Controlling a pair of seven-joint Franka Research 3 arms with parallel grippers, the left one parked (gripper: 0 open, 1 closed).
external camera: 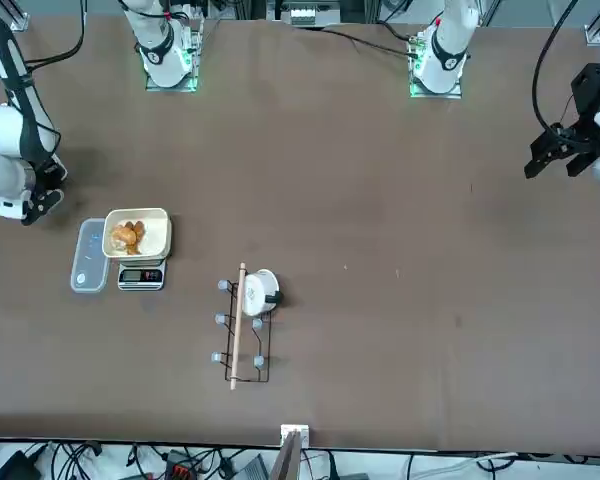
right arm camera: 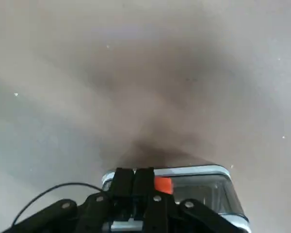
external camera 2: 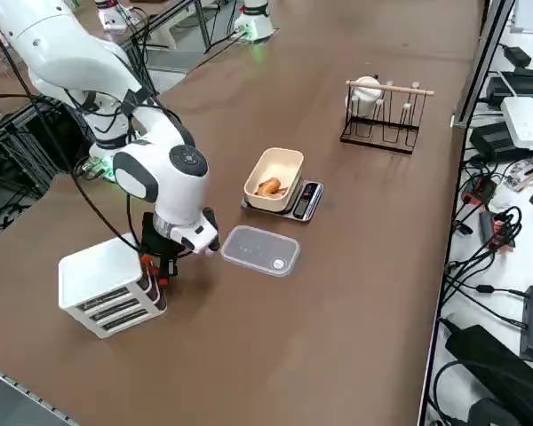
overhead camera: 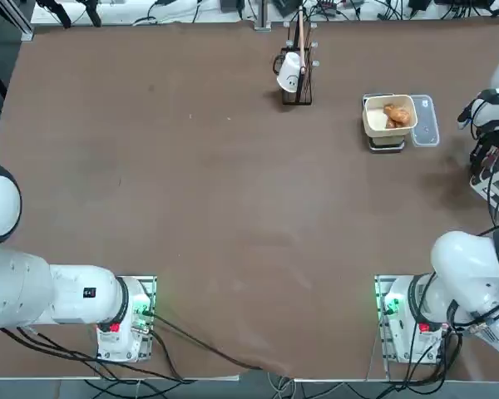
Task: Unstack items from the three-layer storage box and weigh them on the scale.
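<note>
Right gripper [right arm camera: 133, 173], fingers together, lower left of the right side view, beside three-layer storage box [external camera 2: 98, 275]: probably light, rigid, slide-prone; best grasped by orange tab [right arm camera: 163, 184].

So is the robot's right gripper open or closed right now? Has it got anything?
Right gripper: closed; it's at the storage box, maybe touching or holding part of it, I can't tell.

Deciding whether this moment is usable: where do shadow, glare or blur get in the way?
Right wrist view: a soft dark shadow lies by the right gripper, the table looks hazy; front view: a faint shadow beside the wire rack; top view: a pale sheen on the table, food pieces readable.
</note>
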